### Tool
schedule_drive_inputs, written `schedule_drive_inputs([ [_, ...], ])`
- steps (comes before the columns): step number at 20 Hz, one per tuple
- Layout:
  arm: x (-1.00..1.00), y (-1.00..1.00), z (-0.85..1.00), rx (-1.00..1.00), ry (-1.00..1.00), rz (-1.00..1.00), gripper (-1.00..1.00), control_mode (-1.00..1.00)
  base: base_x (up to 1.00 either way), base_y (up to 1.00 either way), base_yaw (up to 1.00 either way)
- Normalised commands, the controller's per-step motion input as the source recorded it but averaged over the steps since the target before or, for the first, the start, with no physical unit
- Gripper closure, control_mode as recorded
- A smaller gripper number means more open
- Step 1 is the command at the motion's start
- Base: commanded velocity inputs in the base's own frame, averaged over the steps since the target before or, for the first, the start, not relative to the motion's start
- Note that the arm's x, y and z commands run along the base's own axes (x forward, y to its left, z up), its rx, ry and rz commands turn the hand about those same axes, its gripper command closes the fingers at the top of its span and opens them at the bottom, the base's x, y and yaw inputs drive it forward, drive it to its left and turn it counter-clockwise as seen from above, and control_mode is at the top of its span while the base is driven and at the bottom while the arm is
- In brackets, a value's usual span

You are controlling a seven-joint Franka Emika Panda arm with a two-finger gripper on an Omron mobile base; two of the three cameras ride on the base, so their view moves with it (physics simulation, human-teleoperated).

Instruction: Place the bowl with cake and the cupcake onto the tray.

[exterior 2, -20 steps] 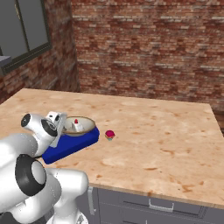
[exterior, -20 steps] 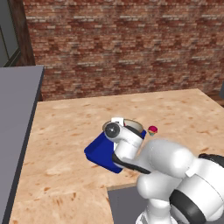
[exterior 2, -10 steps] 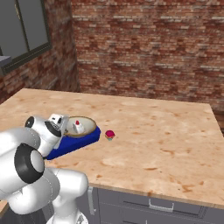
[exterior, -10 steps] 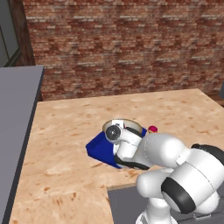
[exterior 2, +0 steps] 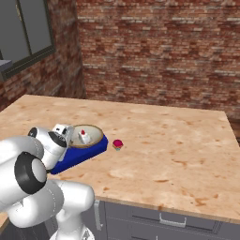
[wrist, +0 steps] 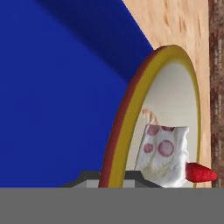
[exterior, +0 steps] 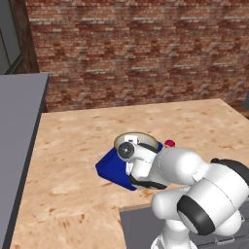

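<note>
The tool (exterior 2: 70, 136) is clamped on the rim of the bowl (exterior 2: 89, 137) with the cake slice (wrist: 164, 153), over the blue tray (exterior: 114, 168) near the worktop's (exterior 2: 164, 140) front edge. The cupcake (exterior 2: 117, 144) sits on the worktop just beside the tray.

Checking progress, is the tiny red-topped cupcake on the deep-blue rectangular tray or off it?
Off. The cupcake sits on the wooden counter, beside the blue tray.
</note>
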Motion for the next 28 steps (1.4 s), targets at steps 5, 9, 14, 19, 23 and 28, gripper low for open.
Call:
schedule_drive_inputs([
  [5, 0.0, 0.0, 0.0, 0.0, 0.0, 0.0, 1.0, -1.0, 0.0, 0.0, 0.0],
  [9, 0.0, 0.0, 0.0, 0.0, 0.0, 0.0, -1.0, -1.0, 0.0, 0.0, 0.0],
  [14, 0.0, 0.0, 0.0, 0.0, 0.0, 0.0, -1.0, -1.0, 0.0, 0.0, 0.0],
  [19, 0.0, 0.0, 0.0, 0.0, 0.0, 0.0, -1.0, -1.0, 0.0, 0.0, 0.0],
  [23, 0.0, 0.0, 0.08, 0.0, 0.0, 0.0, -1.0, -1.0, 0.0, 0.0, 0.0],
  [28, 0.0, 0.0, 0.25, 0.0, 0.01, 0.0, -1.0, -1.0, 0.0, 0.0, 0.0],
])
